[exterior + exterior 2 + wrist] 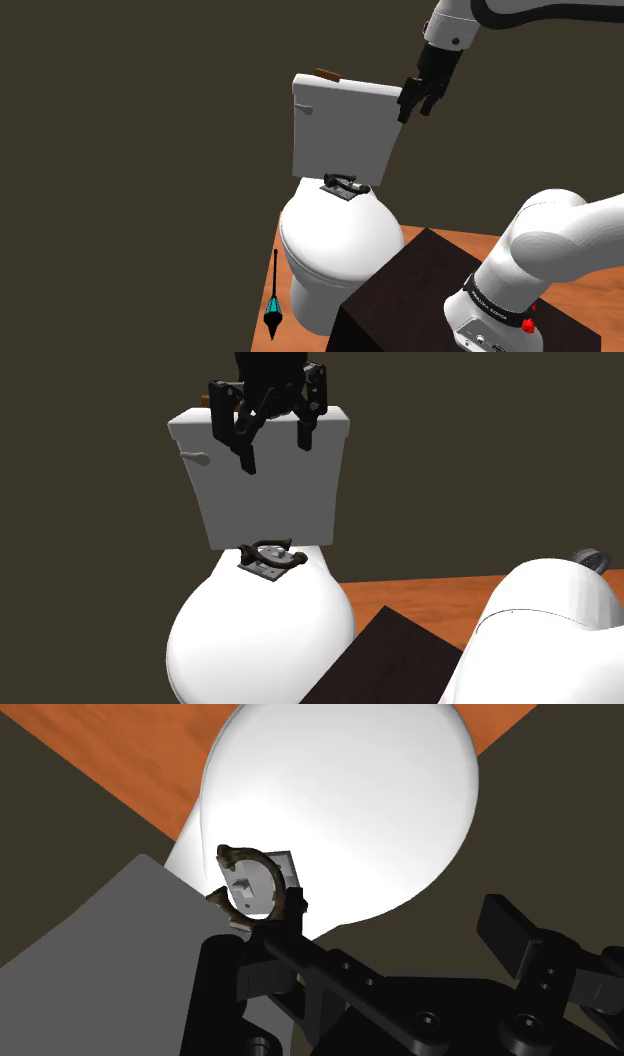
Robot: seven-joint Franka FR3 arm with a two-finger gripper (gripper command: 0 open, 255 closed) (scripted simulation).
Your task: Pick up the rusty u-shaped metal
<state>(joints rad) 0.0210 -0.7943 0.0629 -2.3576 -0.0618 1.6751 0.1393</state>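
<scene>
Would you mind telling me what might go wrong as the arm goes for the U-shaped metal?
The rusty U-shaped metal lies at the foot of the tank, so the open pincer, hovering by the tank's top, may strike the tank while descending. The piece rests on a grey plate on the rounded toilet lid; a nudge might slide both off.

The arm (560, 235) is built of fat, rounded white shells with a soft gloss. A dark grey band (530, 12) rings one joint. Lower down, a black collar (495, 308) carries tiny pale lettering, too small to read, with a red mark (527, 322) beside it and a grey base ring (470, 335) under it. The gripper (276, 455) is all black, with boxy, flat-sided fingers (510, 932) and small round screw heads (430, 1022) on its body. A grey round cap (592, 559) sits on one white shell.
</scene>
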